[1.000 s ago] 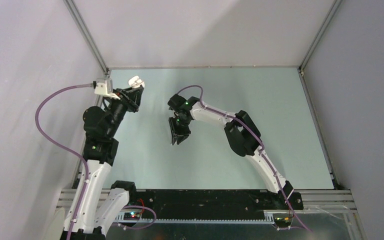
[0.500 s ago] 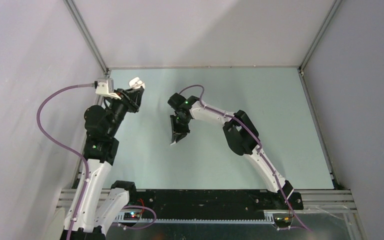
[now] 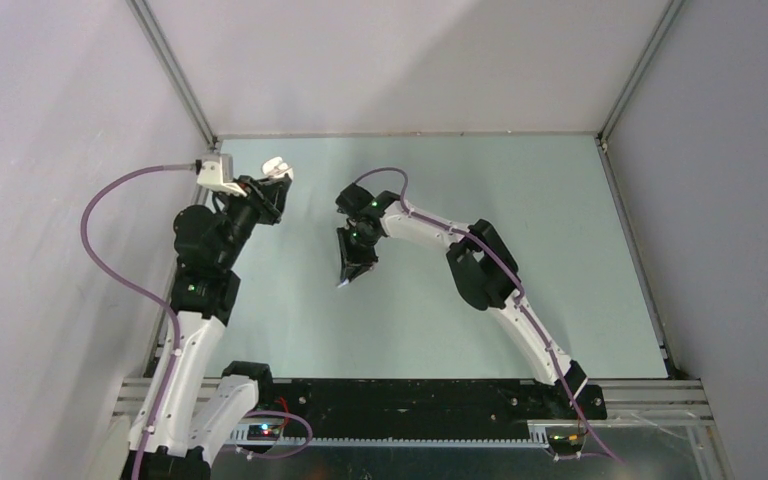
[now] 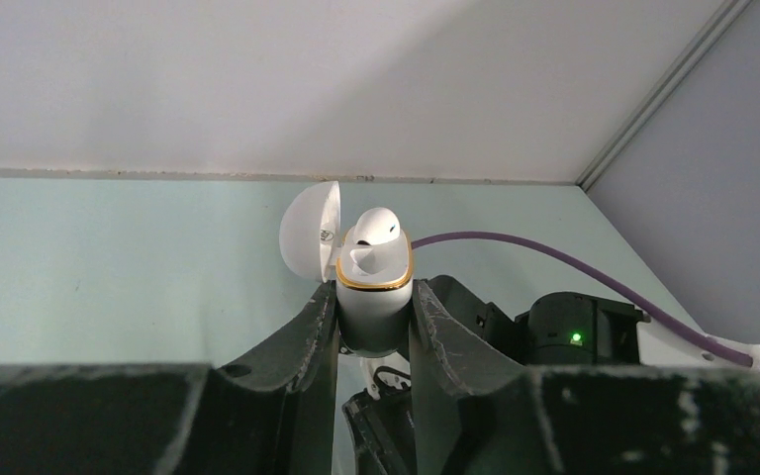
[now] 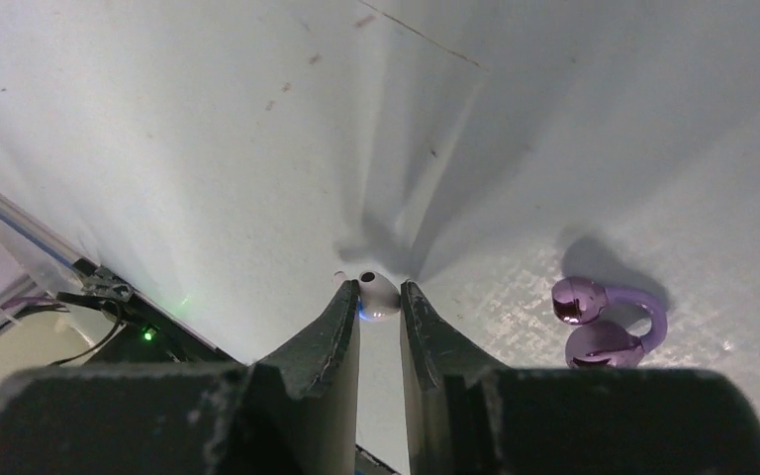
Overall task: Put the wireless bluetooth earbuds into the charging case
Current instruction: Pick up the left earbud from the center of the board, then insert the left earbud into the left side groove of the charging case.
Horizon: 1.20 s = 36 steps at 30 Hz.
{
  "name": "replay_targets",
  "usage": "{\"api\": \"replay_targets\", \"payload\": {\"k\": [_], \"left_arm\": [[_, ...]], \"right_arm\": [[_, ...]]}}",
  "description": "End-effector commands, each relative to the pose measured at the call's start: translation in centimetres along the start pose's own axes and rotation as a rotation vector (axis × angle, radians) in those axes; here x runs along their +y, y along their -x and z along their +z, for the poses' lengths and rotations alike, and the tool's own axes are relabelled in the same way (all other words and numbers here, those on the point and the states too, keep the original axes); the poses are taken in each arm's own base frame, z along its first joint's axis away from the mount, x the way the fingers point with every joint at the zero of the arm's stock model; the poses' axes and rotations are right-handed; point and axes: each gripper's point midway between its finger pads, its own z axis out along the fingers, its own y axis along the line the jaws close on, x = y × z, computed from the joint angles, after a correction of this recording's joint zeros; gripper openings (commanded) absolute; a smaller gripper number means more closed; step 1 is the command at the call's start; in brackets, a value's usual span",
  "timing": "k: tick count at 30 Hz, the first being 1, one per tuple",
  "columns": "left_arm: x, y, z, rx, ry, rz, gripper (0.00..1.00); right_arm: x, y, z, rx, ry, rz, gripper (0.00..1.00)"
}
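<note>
My left gripper (image 4: pixel 374 297) is shut on a white charging case (image 4: pixel 376 315) with a gold rim and holds it upright above the table's far left (image 3: pixel 273 172). Its lid (image 4: pixel 309 236) is open to the left. One white earbud (image 4: pixel 376 236) sits in the case. My right gripper (image 5: pixel 379 292) is shut on a second white earbud (image 5: pixel 380 298) at its fingertips, low over the table's middle (image 3: pixel 344 281). A purple earbud (image 5: pixel 606 322) lies on the table just right of the right gripper's fingers. No other earbuds are in view.
The pale green table (image 3: pixel 520 250) is walled in by grey panels at the back and both sides. A purple cable (image 4: pixel 594 272) runs across behind the case. The right arm's wrist (image 3: pixel 365 215) stands close to the right of the held case.
The right gripper's jaws have closed from partly open onto the white earbud. The left gripper with the case has shifted slightly to the right.
</note>
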Motion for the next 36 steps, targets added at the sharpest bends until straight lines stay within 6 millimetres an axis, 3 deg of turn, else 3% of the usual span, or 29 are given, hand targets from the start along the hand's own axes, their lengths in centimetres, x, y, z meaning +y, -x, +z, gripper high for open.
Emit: {"api": "replay_targets", "payload": {"k": [1,3,4,5,6,8,9,10,11,12,13,14,18,20,24,28,36], "left_arm": [[-0.6,1.0,0.5,-0.036,-0.05,0.051,0.0],[-1.2,1.1,1.1,-0.046,-0.101,0.068,0.0],[-1.4,0.8,1.5,-0.039,-0.118,0.07,0.0],[-2.1,1.1,1.7,-0.051,-0.164,0.079,0.0],[-2.6,0.8,2.1,-0.039,-0.2,0.069,0.0],[-3.8,1.2,2.5,-0.058,-0.277,0.059,0.0],[-4.6,2.3,2.7,-0.101,-0.321,0.074,0.0],[-5.7,1.9,2.8,-0.084,-0.395,0.06,0.0],[-6.5,2.6,3.1,-0.112,-0.451,0.073,0.0],[-7.7,2.4,2.9,-0.094,-0.53,0.068,0.0],[-8.4,3.0,3.3,-0.108,-0.579,0.074,0.0],[-9.6,3.0,3.0,-0.091,-0.654,0.054,0.0],[-12.1,2.7,3.5,-0.042,-0.832,0.085,0.0],[-13.3,2.1,3.4,-0.025,-0.912,0.132,0.0],[-15.0,-0.3,2.4,0.005,-1.045,0.223,0.0],[-16.3,-2.3,0.6,0.048,-1.16,0.25,0.0],[-17.1,-3.7,-1.1,0.087,-1.232,0.251,0.0]], "right_arm": [[4.0,3.8,-6.3,-0.176,0.169,-0.22,0.0],[5.9,5.0,-11.4,-0.289,0.233,-0.341,0.0],[5.6,5.7,-12.4,-0.337,0.243,-0.401,0.0],[6.5,6.0,-15.8,-0.407,0.279,-0.452,0.0],[6.3,5.9,-16.4,-0.442,0.291,-0.53,0.0],[6.5,5.7,-20.4,-0.548,0.319,-0.674,0.0],[5.9,5.1,-23.0,-0.608,0.316,-0.749,0.0],[7.4,4.4,-27.0,-0.705,0.368,-0.837,0.0],[6.2,4.3,-27.7,-0.736,0.352,-0.89,0.0],[7.5,3.4,-31.6,-0.846,0.383,-0.98,0.0],[7.0,3.6,-32.8,-0.91,0.364,-1.048,0.0],[7.7,2.4,-35.8,-0.987,0.366,-1.12,0.0],[9.2,0.1,-41.7,-1.215,0.266,-1.444,0.0],[10.0,-0.8,-43.2,-1.294,0.213,-1.599,0.0],[11.4,-2.3,-43.9,-1.379,0.088,-1.897,0.0],[12.3,-3.3,-43.5,-1.431,-0.079,-2.204,0.0],[13.5,-5.2,-42.0,-1.443,-0.118,-2.497,0.0]]}}
